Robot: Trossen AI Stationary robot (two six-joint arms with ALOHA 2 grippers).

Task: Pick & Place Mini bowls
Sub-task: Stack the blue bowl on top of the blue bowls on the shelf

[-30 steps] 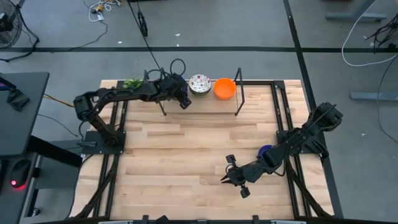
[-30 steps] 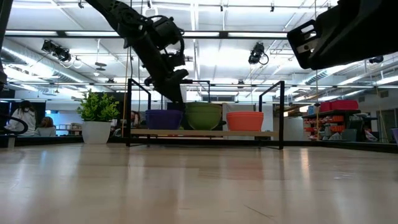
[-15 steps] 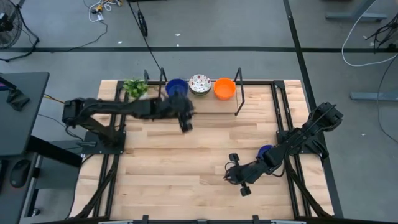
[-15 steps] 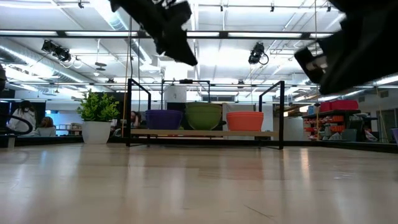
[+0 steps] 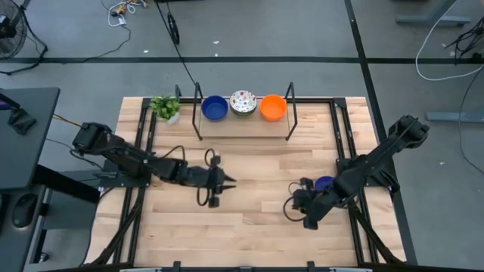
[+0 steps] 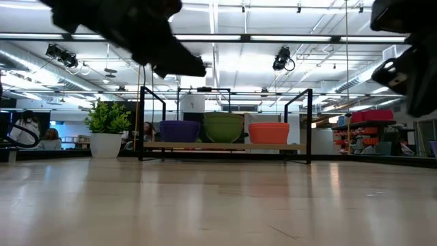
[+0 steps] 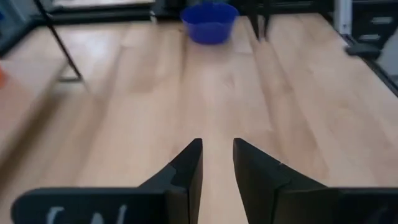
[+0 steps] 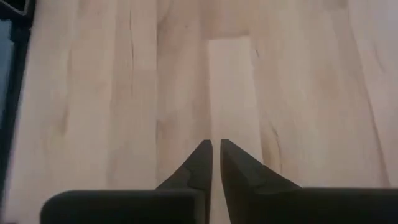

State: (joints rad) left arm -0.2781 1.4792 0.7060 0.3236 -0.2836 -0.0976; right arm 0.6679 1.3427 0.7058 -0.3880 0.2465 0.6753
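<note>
Wood-plank desk (image 5: 242,227), bare across its middle; a black rack (image 5: 243,121) stands along the far edge with three bowls in a row: blue bowl (image 5: 215,108), speckled bowl (image 5: 243,102), orange bowl (image 5: 273,107). Potted plant (image 5: 165,106) just left of the rack.

One more blue bowl, the loose bowl (image 5: 325,183), sits on the desk at the right side, close against the right arm's base rails.

Left end effector (image 5: 224,181) hangs low over mid-desk, pointing right; fingers a narrow gap apart, nothing between them. In its wrist view the loose bowl (image 7: 209,22) lies straight ahead along the finger axis, well apart, bare planks between.

Right end effector (image 5: 296,205) near the desk's right-centre, fingers nearly together, empty; its wrist view shows only planks. The loose bowl sits just behind it, beside its forearm.

Judgement: right arm is nearer the loose bowl but faces away from it; left has the clear straight line. Room is open leftward and toward the near edge; tight on the right, where rails and the right arm crowd the bowl.
</note>
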